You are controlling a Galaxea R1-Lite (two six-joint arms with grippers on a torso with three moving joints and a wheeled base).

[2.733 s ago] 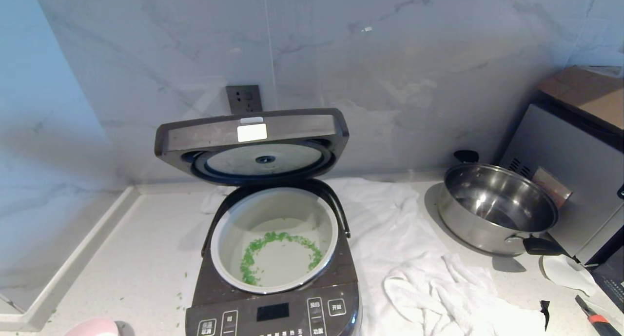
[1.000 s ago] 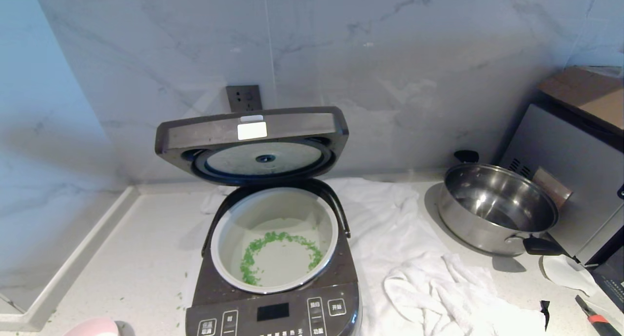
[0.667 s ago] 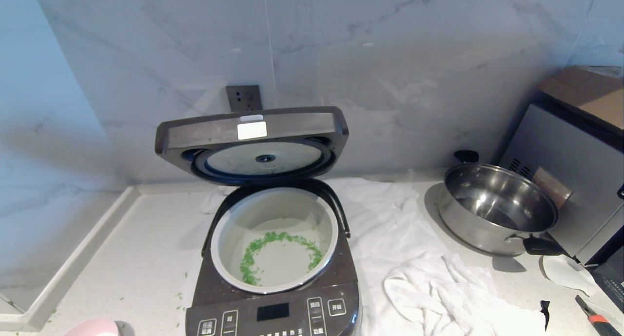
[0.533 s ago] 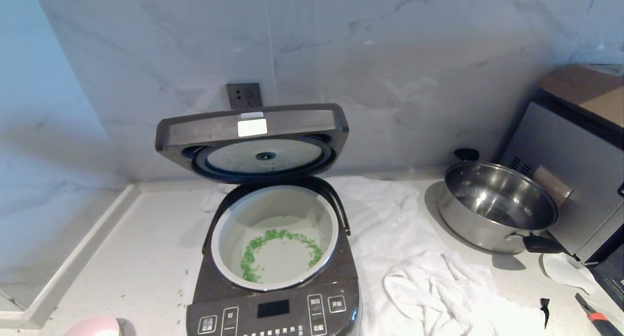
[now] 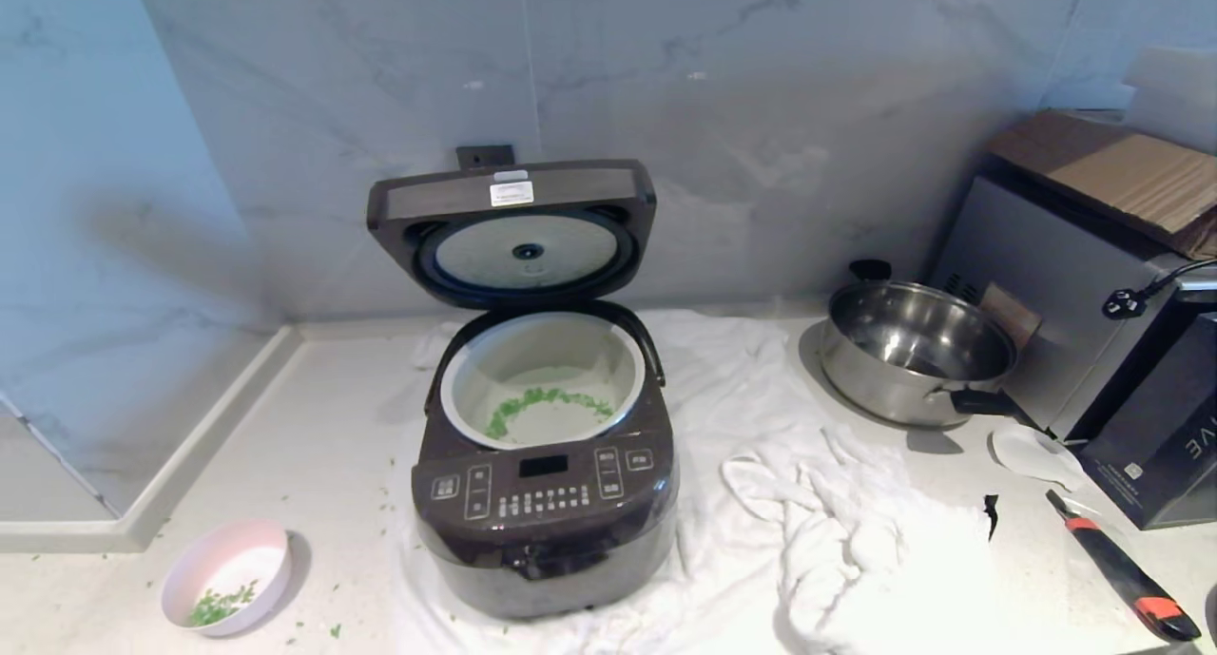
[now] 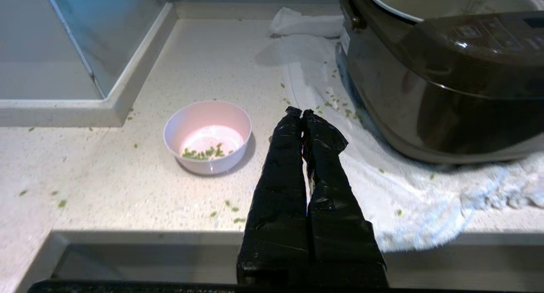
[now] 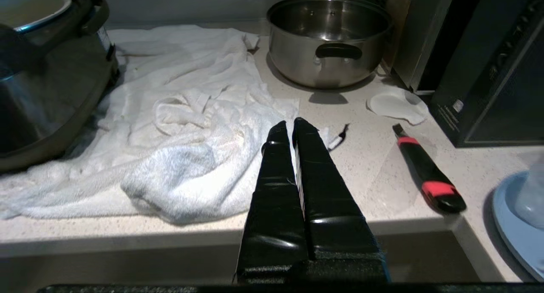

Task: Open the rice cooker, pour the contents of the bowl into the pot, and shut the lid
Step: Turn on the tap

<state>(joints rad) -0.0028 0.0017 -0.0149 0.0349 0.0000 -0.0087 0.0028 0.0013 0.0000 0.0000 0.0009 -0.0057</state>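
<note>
Now the lid [image 5: 513, 229] is standing upright behind the pot [image 5: 542, 387], well beyond both my hands. My left hand [image 6: 302, 113] and right hand [image 7: 293, 125] are hanging closed and empty at the worktop [image 5: 314, 427] edge, left one nearer.

Left hand [image 6: 302, 113] hanging at front edge of surface, fingers pressed together, empty. Right hand [image 7: 293, 125] hanging likewise at front edge, fingers together, empty.

I see white towel [image 5: 808, 503] spread on counter; steel pan [image 5: 913, 351] behind towel, red-black utility knife [image 5: 1122, 579] right of it.
</note>
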